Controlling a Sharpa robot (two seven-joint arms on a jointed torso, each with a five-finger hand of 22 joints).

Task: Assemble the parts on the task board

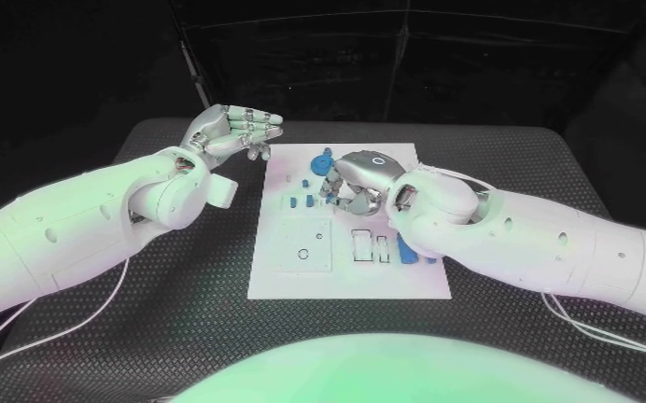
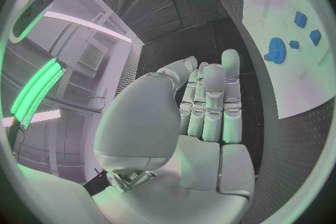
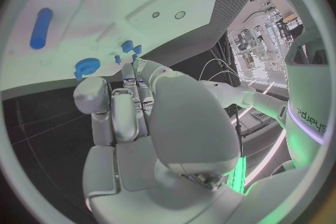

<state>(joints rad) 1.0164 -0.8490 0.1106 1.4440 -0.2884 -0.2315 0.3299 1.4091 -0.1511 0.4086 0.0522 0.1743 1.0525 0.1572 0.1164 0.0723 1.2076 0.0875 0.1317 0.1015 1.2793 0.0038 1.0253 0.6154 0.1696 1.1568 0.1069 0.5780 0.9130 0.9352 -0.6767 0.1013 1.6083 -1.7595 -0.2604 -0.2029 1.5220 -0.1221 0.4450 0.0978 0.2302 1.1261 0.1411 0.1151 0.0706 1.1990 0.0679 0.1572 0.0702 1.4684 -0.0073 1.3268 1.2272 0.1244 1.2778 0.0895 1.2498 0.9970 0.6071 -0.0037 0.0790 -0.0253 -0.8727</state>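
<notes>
Task board [image 1: 299, 277] lies flat mid-table, long side running away from the robot. Blue parts cluster on its far half: a round gear-like part [image 1: 323, 162] near the far edge, small blue pieces [image 1: 299, 201] just beside and nearer than it, and a longer blue part [image 1: 407, 250] on the board's right side beside the rectangular slots [image 1: 363, 244]. Near-left area of the board has a raised square plate with a hole [image 1: 304, 243]. Right hand [image 1: 361, 182] sits over the board's far-middle, fingers curled down right at the small blue pieces; in the right wrist view the fingertips [image 3: 131, 70] are just beside those pieces [image 3: 127, 46] with the gear-like part [image 3: 87, 66] next to the outermost finger, but contact or a grip can't be told from any view. The cylinder-shaped blue part [image 3: 41, 28] lies well apart from that hand. Left hand [image 1: 237, 130] is off the board, above the black table [image 1: 175, 263] just past the board's far-left corner, fingers only slightly bent with nothing in them; left wrist view confirms fingers [image 2: 210, 103] reaching out from the palm, empty, with the board edge and gear-like part [image 2: 276, 49] off to the side.
</notes>
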